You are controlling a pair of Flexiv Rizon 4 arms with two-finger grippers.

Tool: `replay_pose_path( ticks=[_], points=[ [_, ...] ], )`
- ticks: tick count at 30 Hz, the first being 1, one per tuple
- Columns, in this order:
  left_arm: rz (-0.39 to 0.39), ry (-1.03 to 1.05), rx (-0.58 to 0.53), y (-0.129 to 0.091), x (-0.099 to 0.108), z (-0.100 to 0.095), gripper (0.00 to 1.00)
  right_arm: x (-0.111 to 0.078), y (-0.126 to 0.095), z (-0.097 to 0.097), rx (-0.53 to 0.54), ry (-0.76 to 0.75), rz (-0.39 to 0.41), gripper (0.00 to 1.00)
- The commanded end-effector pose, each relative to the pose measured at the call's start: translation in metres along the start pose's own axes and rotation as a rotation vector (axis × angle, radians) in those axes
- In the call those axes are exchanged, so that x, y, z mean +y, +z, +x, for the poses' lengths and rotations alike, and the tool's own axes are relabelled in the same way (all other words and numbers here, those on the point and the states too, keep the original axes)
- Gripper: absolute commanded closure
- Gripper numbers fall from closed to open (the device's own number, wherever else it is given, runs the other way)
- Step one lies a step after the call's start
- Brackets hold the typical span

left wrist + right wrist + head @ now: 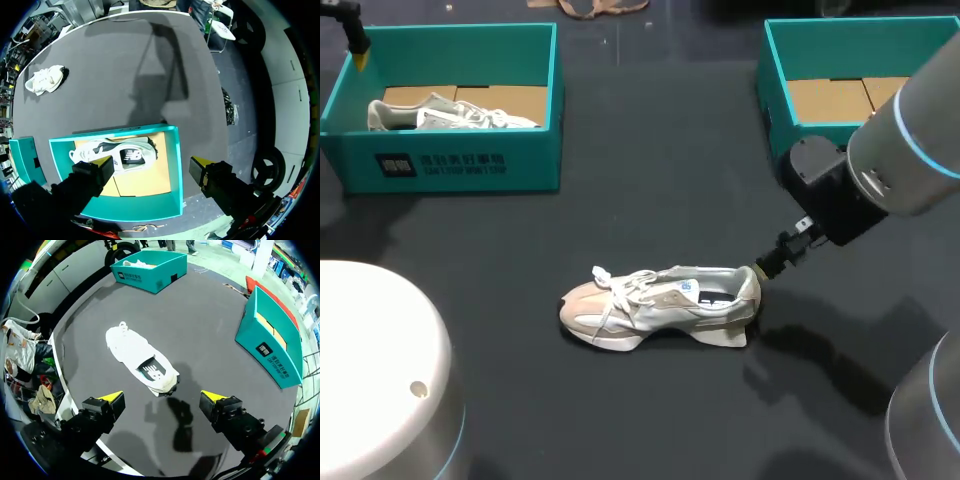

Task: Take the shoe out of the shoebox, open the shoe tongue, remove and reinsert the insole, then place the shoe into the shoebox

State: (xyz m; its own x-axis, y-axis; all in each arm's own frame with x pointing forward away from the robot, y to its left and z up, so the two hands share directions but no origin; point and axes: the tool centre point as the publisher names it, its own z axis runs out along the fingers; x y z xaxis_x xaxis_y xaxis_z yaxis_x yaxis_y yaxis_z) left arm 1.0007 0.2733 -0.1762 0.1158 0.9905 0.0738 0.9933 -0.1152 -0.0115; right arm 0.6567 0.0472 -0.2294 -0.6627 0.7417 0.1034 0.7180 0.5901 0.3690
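The bench (660, 150) is seen in dark charcoal grey. The shoe (655, 300) lying on it is coloured off-white, with a pale beige-pink toe, white laces and a dark inside marked by a small blue-and-white label. The left shoebox (450, 165) and the right shoebox (775, 70) are coloured teal, with plain brown cardboard floors. Dark print and a dark square patch are carried on the left one's front wall. The second shoe (440, 115) inside it is white with grey panels. Bright yellow fingertips (106, 162) are shown on the black left end effector (152, 164), and the same colours on the right end effector (162, 396). The right arm (905, 170) is finished in silver-grey, banded by a light blue ring.
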Motion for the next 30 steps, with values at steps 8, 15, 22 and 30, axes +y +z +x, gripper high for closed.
replay_pose_path(
  ticks=[8, 15, 22, 30],
  points=[
    [-0.001, 0.001, 0.001, 0.0, 0.0, 0.0, 0.0, -0.015, -0.002, -0.005, 0.364, -0.472, -0.615, 0.0],
    [-0.001, 0.001, 0.001, 0.0, 0.0, 0.0, 0.0, -0.031, -0.002, -0.018, 0.353, -0.605, -0.758, 0.0],
    [-0.001, 0.001, 0.001, 0.0, 0.0, 0.0, 0.0, -0.046, 0.011, -0.042, 0.332, -0.616, -0.771, 0.0],
    [-0.001, 0.001, 0.001, 0.0, 0.0, 0.0, 0.0, -0.061, 0.044, -0.069, 0.386, -0.549, -0.76, 0.0]
  ],
)
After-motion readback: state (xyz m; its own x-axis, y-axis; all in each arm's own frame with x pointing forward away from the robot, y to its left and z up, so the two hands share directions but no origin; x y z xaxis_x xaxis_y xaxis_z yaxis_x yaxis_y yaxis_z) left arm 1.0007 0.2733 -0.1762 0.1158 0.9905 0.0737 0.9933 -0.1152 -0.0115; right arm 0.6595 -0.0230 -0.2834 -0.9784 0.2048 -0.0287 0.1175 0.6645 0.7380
